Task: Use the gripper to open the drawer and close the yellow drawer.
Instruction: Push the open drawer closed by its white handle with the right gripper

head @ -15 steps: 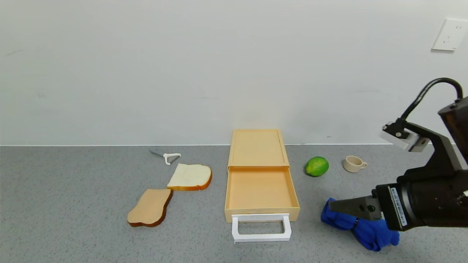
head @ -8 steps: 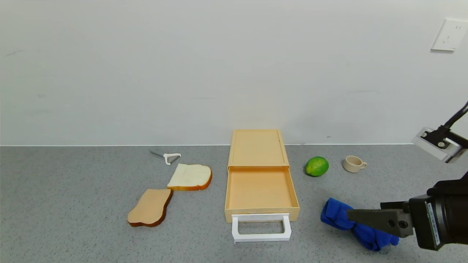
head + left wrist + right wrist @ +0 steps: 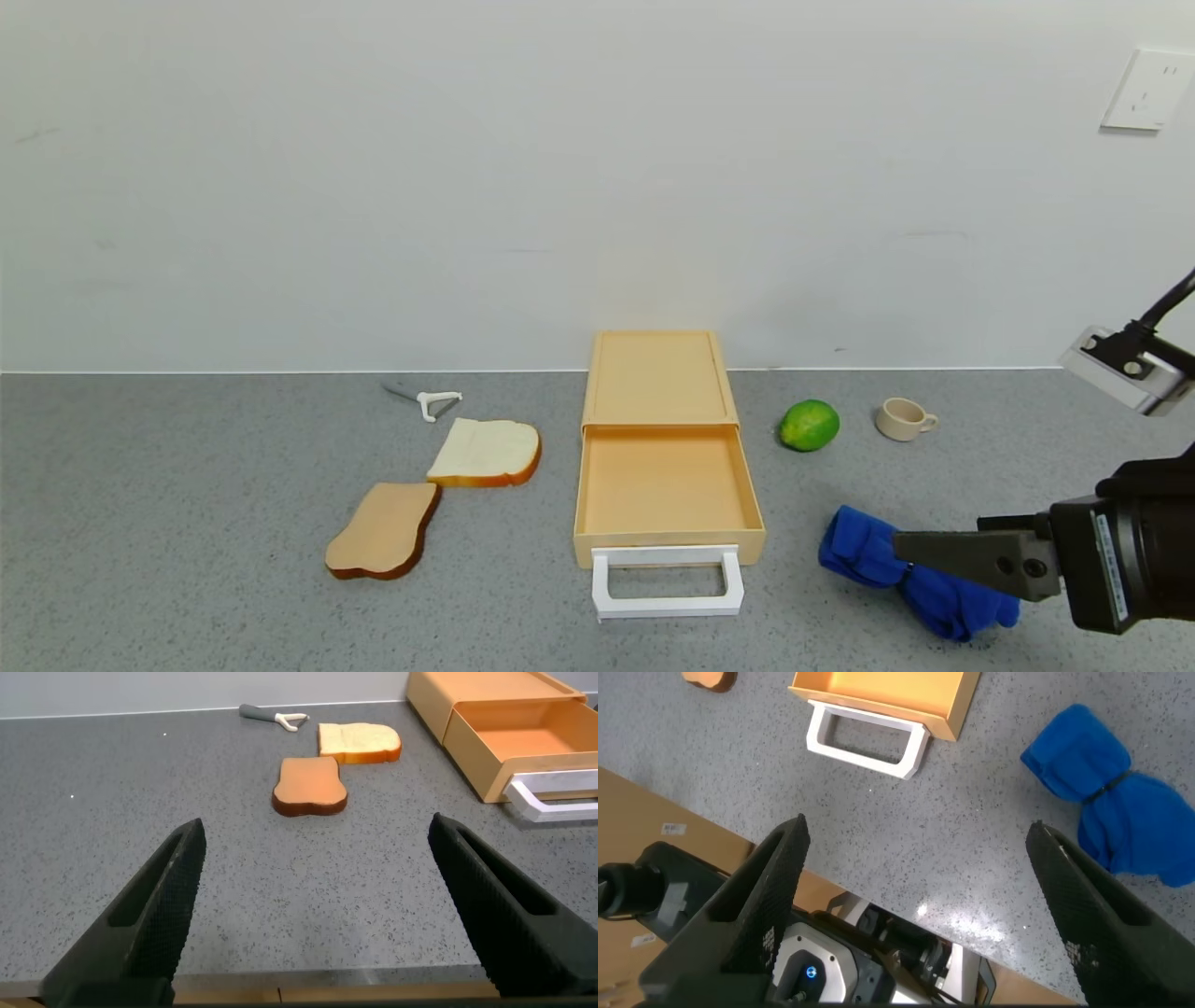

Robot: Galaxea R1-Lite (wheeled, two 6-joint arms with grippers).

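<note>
The pale yellow drawer [image 3: 665, 490] stands pulled out of its flat box [image 3: 659, 378] at the table's middle, empty inside, its white loop handle [image 3: 667, 583] at the front. It also shows in the right wrist view [image 3: 887, 693] and the left wrist view [image 3: 523, 742]. My right gripper [image 3: 943, 551] hangs open and empty at the right, above a blue cloth, well right of the handle [image 3: 867, 739]. My left gripper [image 3: 318, 896] is open and empty, well above the table near its front edge, left of the drawer; it is out of the head view.
Two bread slices [image 3: 485, 453] [image 3: 385, 530] and a white peeler [image 3: 429, 401] lie left of the drawer. A lime [image 3: 809, 425] and a small cup [image 3: 904, 418] sit to its right. A blue cloth [image 3: 920, 583] lies front right. The wall is behind the box.
My right gripper has drawn back to the right and slightly down, away from the drawer, mostly in the first half second. The drawer has stayed open and still.
</note>
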